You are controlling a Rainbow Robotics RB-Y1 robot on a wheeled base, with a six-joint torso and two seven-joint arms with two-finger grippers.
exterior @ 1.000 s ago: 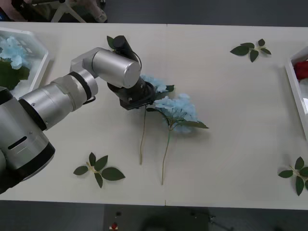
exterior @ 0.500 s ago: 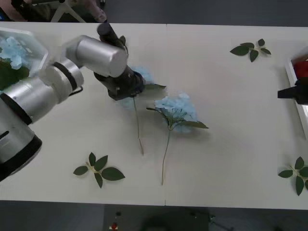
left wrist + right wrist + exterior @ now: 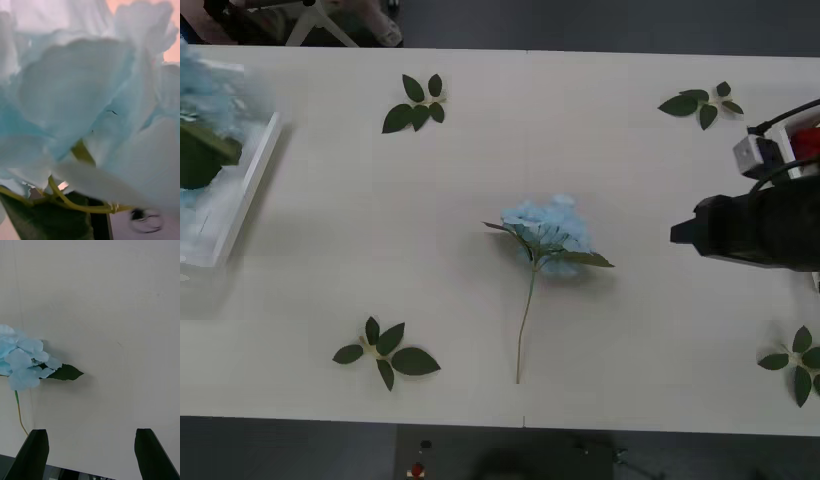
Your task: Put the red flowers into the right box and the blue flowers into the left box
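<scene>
White left box (image 3: 242, 200) already stocked with blue blooms; right box (image 3: 787, 140) showing a red one, probably. Black right gripper (image 3: 91, 453), fingers wide and empty, near the last blue flower (image 3: 546, 231) mid-table.

You are looking at one fluffy pale-blue flower cluster on a thin green stem (image 3: 546, 232) lying loose on the table — more blue blooms (image 3: 202, 85) are sitting in the white bin, too blurred to count — and four loose green leaf sprigs (image 3: 385, 352).
</scene>
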